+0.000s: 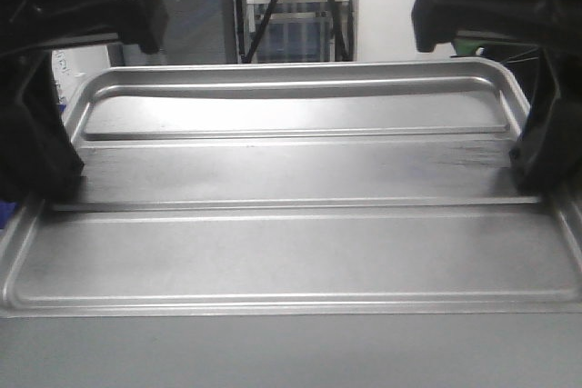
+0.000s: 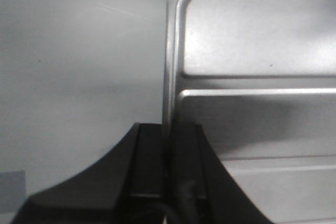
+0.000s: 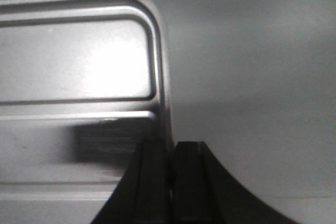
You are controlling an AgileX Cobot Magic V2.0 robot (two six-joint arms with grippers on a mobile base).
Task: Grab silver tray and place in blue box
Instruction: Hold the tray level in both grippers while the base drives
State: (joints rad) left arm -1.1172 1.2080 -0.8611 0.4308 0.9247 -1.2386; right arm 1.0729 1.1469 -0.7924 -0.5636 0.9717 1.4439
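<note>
At frame left and right, the left gripper (image 2: 169, 129) and right gripper (image 3: 172, 145) clench thin side rims of the silver tray (image 1: 291, 252); uneven lifting could tilt it and slip one rim free

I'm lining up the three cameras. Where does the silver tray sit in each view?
Front view: the silver tray fills the lower frame, with the left hand and right hand at its sides.
Left wrist view: right half, rim between the left hand's fingers.
Right wrist view: left half, rim between the right hand's fingers.
Shared landmark: the long ridge nearest the far rim.
</note>
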